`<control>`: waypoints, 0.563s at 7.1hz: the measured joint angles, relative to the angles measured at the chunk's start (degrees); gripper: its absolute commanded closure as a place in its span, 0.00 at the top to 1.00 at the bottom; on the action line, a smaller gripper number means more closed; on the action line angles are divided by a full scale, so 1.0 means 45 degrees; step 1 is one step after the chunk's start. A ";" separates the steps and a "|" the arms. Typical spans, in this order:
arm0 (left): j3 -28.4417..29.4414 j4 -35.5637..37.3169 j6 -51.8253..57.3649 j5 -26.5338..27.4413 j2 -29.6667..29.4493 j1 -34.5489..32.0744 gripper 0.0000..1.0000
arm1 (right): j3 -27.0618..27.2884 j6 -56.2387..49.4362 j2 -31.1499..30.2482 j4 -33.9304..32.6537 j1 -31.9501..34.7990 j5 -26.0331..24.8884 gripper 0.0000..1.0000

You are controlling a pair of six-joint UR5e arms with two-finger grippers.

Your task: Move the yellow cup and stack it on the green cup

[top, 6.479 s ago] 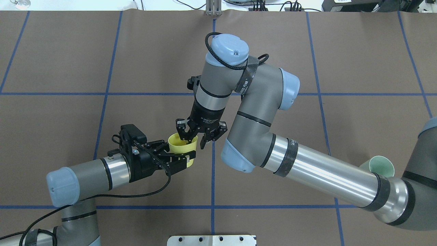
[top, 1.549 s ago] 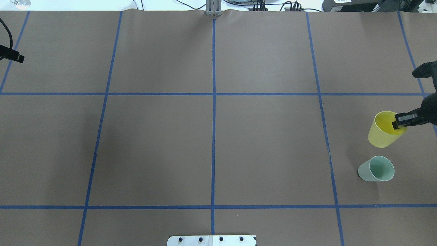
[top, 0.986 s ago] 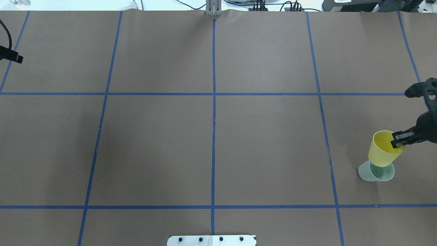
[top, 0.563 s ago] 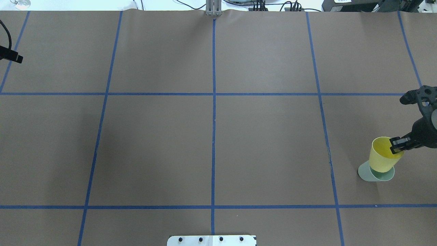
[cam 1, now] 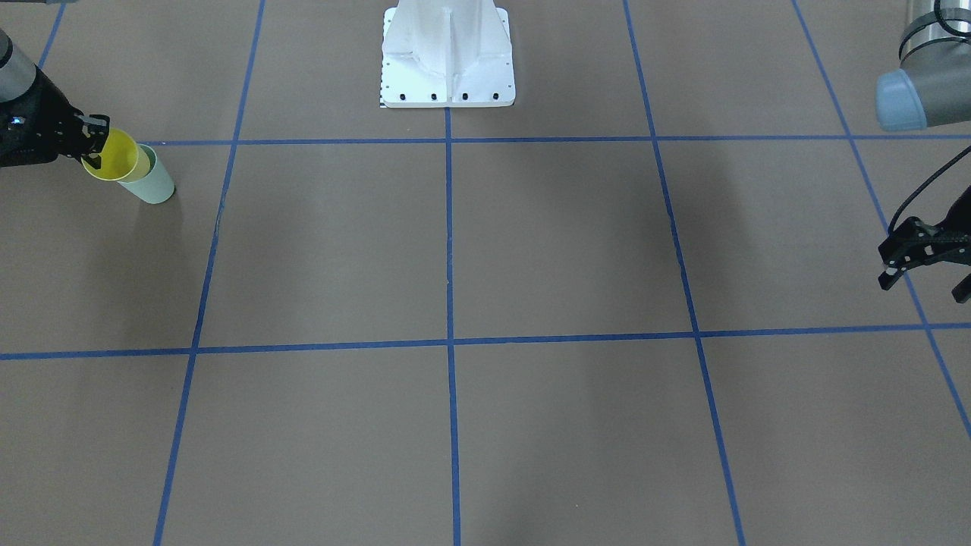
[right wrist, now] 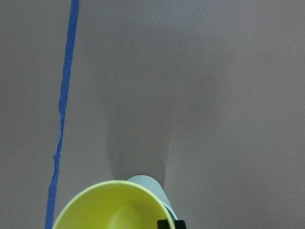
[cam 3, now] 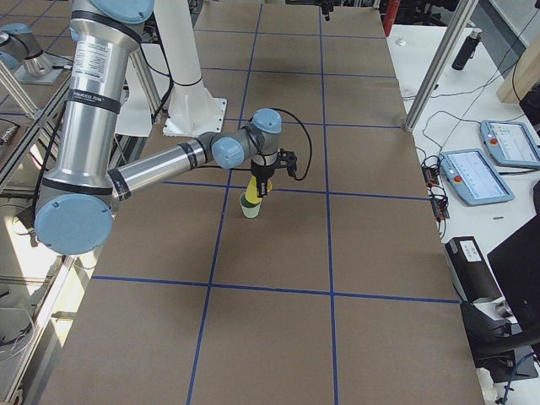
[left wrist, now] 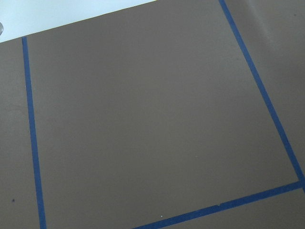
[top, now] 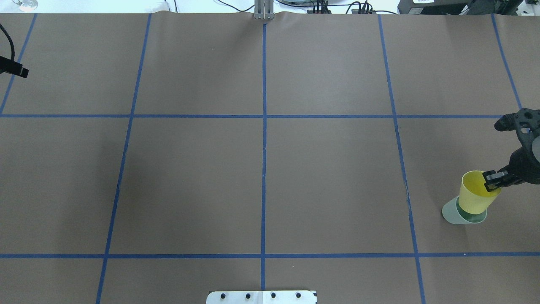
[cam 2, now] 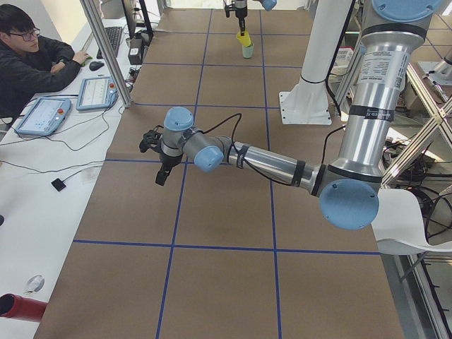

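Observation:
The yellow cup (top: 476,197) is tilted with its base inside the green cup (top: 452,213) near the table's right edge. My right gripper (top: 493,181) is shut on the yellow cup's rim, one finger inside and one outside. The front-facing view shows the same: right gripper (cam 1: 92,150), yellow cup (cam 1: 114,156), green cup (cam 1: 157,186). The right wrist view shows the yellow cup's mouth (right wrist: 114,207) with the green cup (right wrist: 148,183) under it. My left gripper (cam 1: 924,287) is open and empty at the table's far left side, above the surface.
The white robot base plate (cam 1: 447,57) sits at the table's middle edge. Blue tape lines (top: 264,169) grid the brown table cover. An operator (cam 2: 32,60) sits at a desk with tablets beyond the table's far side.
My right gripper carried the yellow cup toward the robot over the green cup and lowered it in. In the last half second it sank slightly deeper. The left arm has moved up and away to the left.

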 measured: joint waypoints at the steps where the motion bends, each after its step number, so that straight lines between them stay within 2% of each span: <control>1: -0.0002 0.0000 -0.0003 -0.0004 -0.0008 0.0000 1.00 | -0.0005 0.0005 -0.0023 -0.0001 0.0001 0.0010 0.79; 2: -0.0018 0.0000 -0.0012 -0.0013 -0.0012 -0.0007 1.00 | -0.0012 0.0001 -0.0030 -0.0002 -0.0002 0.0041 1.00; 4: -0.0030 0.0012 -0.0018 -0.0019 -0.0016 -0.0068 1.00 | 0.0008 0.0009 -0.0019 0.0002 -0.0016 0.0088 1.00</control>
